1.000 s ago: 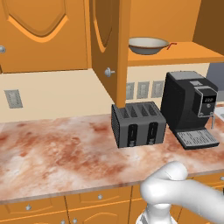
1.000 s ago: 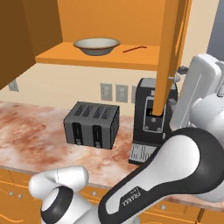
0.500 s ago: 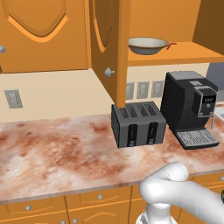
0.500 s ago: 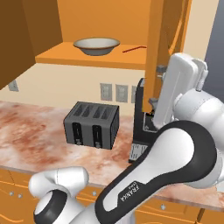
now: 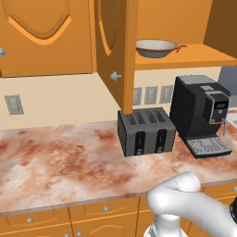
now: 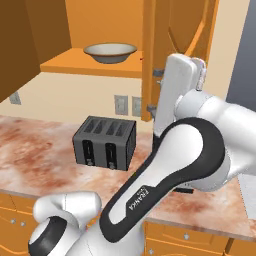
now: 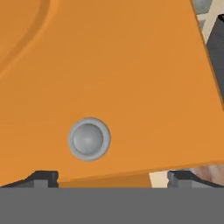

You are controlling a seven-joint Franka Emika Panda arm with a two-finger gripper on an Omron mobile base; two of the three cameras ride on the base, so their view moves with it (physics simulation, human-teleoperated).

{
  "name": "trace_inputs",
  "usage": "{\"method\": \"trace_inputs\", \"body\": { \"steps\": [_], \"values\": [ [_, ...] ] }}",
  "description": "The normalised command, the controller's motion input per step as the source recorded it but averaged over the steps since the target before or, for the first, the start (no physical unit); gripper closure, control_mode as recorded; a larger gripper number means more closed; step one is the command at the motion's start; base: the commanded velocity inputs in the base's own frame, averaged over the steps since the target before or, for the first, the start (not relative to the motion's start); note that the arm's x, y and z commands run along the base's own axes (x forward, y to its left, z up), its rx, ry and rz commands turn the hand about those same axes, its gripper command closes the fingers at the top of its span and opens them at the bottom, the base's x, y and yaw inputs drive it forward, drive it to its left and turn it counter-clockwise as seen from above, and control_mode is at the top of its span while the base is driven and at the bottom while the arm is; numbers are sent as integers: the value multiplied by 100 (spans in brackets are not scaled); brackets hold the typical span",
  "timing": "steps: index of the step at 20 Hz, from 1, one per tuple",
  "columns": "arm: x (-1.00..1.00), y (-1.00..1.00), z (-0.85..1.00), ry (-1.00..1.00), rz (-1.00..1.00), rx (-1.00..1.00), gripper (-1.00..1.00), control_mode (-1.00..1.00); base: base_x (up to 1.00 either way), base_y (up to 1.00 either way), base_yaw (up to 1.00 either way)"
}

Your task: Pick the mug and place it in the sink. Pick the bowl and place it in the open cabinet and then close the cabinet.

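Note:
The bowl (image 5: 156, 47) (image 6: 110, 51) sits upright on the shelf of the open cabinet. My gripper (image 7: 112, 177) is open, with nothing between its fingertips (image 7: 43, 177). It faces the outer face of the cabinet's right door (image 7: 109, 65) (image 6: 180, 30) from very close. The door's round silver knob (image 7: 89, 139) lies just above the gap between the tips, apart from both. In the right base view my white wrist (image 6: 181, 82) stands against that door. The left door (image 5: 115, 41) hangs open, edge toward me. The mug is out of view, and only an edge of the sink shows at the right.
A dark toaster (image 5: 146, 132) (image 6: 105, 144) and a black coffee machine (image 5: 200, 115) stand on the marbled counter (image 5: 60, 166) below the cabinet. A closed cabinet door (image 5: 41, 32) is at the left. Drawer fronts run under the counter's edge.
In the right base view my hand has swung left, up to the right door. That door now covers more of the shelf. The bowl has not moved.

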Motion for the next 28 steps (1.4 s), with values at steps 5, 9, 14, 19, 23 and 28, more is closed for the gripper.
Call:
{"method": "trace_inputs", "body": {
  "steps": [5,9,14,19,23,28],
  "values": [
    [63,44,0,8,7,0,-100,-100,0,0,0],
    [71,47,0,6,5,0,-100,-100,0,0,0],
    [75,53,-4,4,3,0,-100,-100,0,0,0],
    [52,84,-52,-12,-3,0,-100,-100,0,0,0],
    [59,71,-75,-14,-10,0,-100,-100,0,0,0],
    [93,43,-18,-10,-13,0,-100,-100,0,0,0]
  ]
}}
